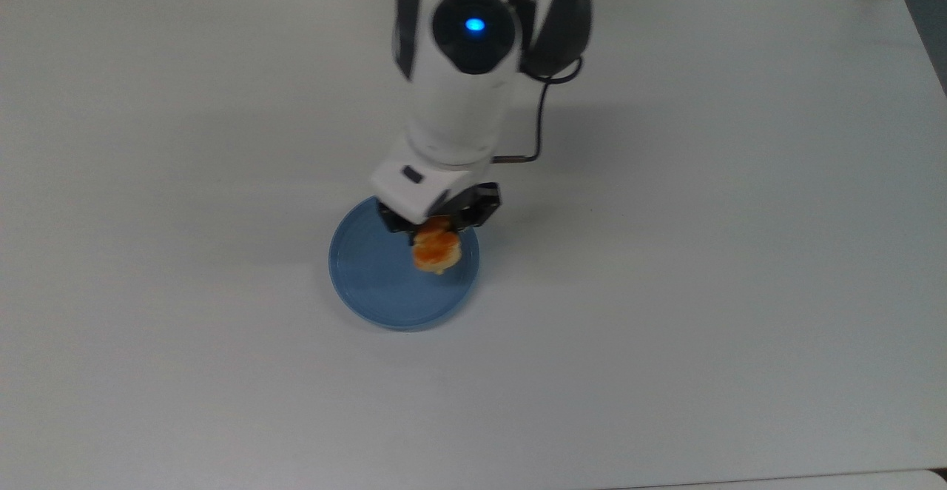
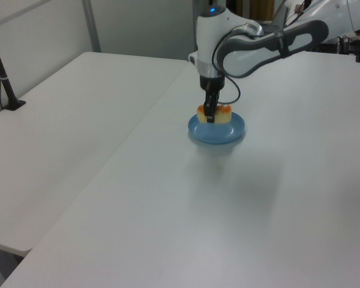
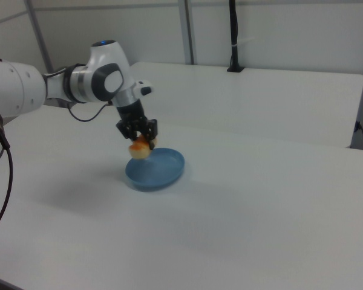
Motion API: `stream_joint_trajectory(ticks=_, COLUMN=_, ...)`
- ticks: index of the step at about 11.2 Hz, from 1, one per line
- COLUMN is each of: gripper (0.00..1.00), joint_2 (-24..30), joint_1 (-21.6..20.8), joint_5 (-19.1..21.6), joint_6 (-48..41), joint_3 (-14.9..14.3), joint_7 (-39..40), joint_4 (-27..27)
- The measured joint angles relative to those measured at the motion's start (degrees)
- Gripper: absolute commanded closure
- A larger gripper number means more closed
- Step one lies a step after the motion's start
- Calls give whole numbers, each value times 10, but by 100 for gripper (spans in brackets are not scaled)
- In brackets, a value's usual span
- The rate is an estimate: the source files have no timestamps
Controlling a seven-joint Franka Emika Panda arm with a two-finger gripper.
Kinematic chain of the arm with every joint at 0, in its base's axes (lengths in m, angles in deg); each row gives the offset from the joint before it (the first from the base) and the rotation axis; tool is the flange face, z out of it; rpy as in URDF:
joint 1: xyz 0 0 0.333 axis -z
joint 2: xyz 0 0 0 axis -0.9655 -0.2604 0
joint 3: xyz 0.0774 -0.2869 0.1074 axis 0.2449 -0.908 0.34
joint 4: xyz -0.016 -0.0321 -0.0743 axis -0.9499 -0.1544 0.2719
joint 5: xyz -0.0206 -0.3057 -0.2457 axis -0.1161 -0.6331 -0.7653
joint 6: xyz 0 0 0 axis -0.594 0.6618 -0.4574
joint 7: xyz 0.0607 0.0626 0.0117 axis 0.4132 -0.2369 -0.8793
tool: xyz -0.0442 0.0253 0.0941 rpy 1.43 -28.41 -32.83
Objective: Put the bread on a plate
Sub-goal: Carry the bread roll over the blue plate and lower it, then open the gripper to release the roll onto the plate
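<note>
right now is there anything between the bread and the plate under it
Nothing: in the right view the bread, held by the gripper, hangs above the plate with only air between.
</note>
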Motion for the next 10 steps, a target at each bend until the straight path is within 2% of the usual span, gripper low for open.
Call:
stream_joint_trajectory(ticks=4, gripper=30, joint_2=-20, joint_1=23, joint_5=14, joint_6=67, joint_3=-13, joint_7=9, joint_4=-9)
stream_joint_trajectory(ticks=5, gripper=6, joint_2=-29, joint_1=23, joint_5=14, joint_6=76, joint_3=-13, joint_7=9, joint_4=-12)
stream_joint_trajectory(ticks=6, gripper=0, joint_2=-35, joint_1=23, joint_5=14, joint_6=82, joint_3=-13, joint_7=9, joint_4=-12)
stream_joint_trajectory(ticks=10, gripper=0, joint_2=-36, joint_1=19, joint_5=15, joint_6=83, joint_3=-13, joint_7=-23, joint_4=-13)
